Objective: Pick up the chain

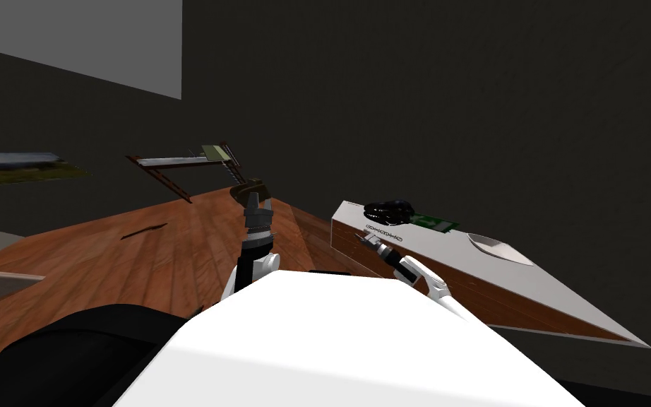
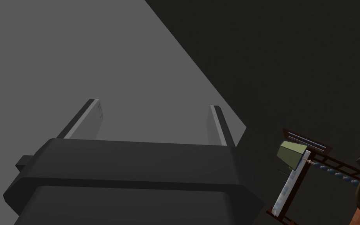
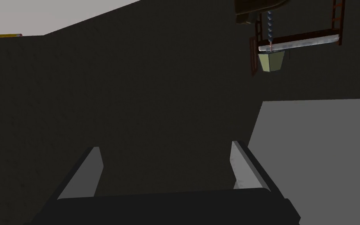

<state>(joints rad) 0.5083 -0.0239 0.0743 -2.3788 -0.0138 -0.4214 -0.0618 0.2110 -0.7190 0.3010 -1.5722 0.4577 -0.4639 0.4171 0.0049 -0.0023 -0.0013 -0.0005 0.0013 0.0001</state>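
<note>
A short chain of small dark links lies flat on the white countertop, right of the robot, just beyond the right gripper. Jaws of this and the raised left gripper stand released. Probably light and limp; pinch across 1 middle link.

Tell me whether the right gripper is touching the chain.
Cannot tell. In the head view the right gripper lies by the chain, gap unclear; its open fingers hold nothing.

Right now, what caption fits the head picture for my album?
Open right claw hovers near the chain on the white-topped table.
</note>
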